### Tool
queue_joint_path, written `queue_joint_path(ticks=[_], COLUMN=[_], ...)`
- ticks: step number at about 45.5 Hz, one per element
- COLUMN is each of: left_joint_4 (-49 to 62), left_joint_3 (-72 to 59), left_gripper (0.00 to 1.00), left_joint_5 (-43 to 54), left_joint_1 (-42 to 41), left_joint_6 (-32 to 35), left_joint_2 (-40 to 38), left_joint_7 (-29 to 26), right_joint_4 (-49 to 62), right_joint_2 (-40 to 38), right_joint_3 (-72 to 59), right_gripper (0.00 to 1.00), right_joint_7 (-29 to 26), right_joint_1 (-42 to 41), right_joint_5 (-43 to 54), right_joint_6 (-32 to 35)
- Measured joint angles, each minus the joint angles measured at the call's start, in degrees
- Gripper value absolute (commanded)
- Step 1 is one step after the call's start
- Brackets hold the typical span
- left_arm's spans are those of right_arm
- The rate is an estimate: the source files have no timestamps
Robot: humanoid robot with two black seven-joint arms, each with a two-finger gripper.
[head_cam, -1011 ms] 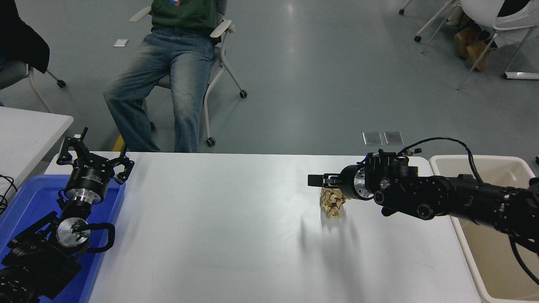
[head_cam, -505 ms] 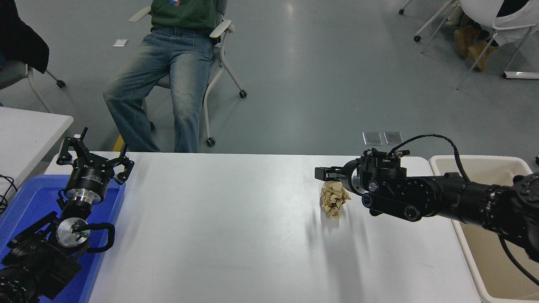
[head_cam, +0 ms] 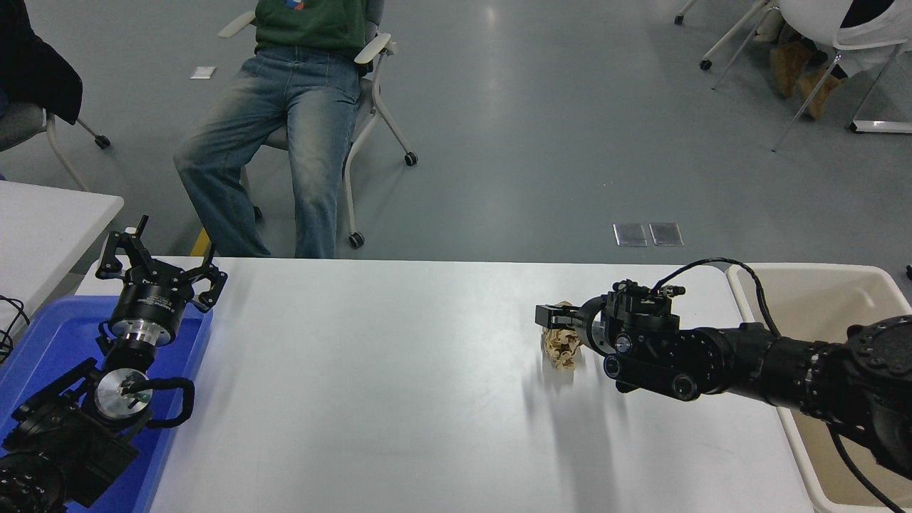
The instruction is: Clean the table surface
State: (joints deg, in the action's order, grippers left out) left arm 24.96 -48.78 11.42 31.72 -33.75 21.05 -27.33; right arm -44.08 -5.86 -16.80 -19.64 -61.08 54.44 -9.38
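Table surface (head_cam: 370, 385) fills the lower middle of the head view, long axis running left-right, far long edge toward the seated person (head_cam: 285, 121). One loose item on it: crumpled tan paper wad (head_cam: 561, 350), right of centre, standing slightly taller than wide. Right gripper (head_cam: 552, 315) comes in from the right and points left, low over the wad's top, fingers overlapping its upper part; cannot tell whether they are closed on it or only around it. Contact with the paper unclear. Beige bin (head_cam: 819, 285) sits behind the right gripper's wrist, just off the table's right end; visible inside looks bare, much hidden by the arm. Far to the gripper's left, blue tray (head_cam: 43, 342) at the table's left end, with the left gripper (head_cam: 160, 263) parked above it, fingers spread wide, holding nothing.
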Motion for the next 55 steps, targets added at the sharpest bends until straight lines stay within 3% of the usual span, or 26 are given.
queue_joint_path(ticks=[31,33,35,36,38,39,41,43,55], left_joint_4=[0.00,0.00,0.00,0.00,0.00,0.00,0.00,0.00,0.00], left_joint_3=[0.00,0.00,0.00,0.00,0.00,0.00,0.00,0.00,0.00], left_gripper=[1.00,1.00,1.00,1.00,1.00,1.00,1.00,1.00,1.00], left_joint_5=[0.00,0.00,0.00,0.00,0.00,0.00,0.00,0.00,0.00], left_joint_1=[0.00,0.00,0.00,0.00,0.00,0.00,0.00,0.00,0.00], left_joint_6=[0.00,0.00,0.00,0.00,0.00,0.00,0.00,0.00,0.00], left_joint_2=[0.02,0.02,0.02,0.02,0.02,0.02,0.02,0.02,0.03], left_joint_7=[0.00,0.00,0.00,0.00,0.00,0.00,0.00,0.00,0.00], right_joint_4=[8.41,8.82,9.17,9.32,9.61,9.71,9.89,9.99,10.22], right_joint_2=[5.13,5.28,5.38,5.42,5.51,5.55,5.61,5.66,5.81], right_joint_3=[-0.54,-0.63,-0.73,-0.77,-0.87,-0.91,-1.03,-1.22,-2.38], right_gripper=[0.99,0.94,0.80,0.71,0.39,0.29,0.18,0.00,0.00], right_joint_7=[1.52,1.85,2.22,2.36,2.83,3.01,3.48,3.93,5.64], right_joint_1=[4.66,4.88,5.05,5.10,5.19,5.22,5.27,5.27,4.98], right_joint_5=[0.10,0.10,0.11,0.11,0.11,0.12,0.12,0.13,0.10], right_joint_6=[-2.99,-3.19,-3.36,-3.42,-3.53,-3.55,-3.56,-3.56,-3.32])
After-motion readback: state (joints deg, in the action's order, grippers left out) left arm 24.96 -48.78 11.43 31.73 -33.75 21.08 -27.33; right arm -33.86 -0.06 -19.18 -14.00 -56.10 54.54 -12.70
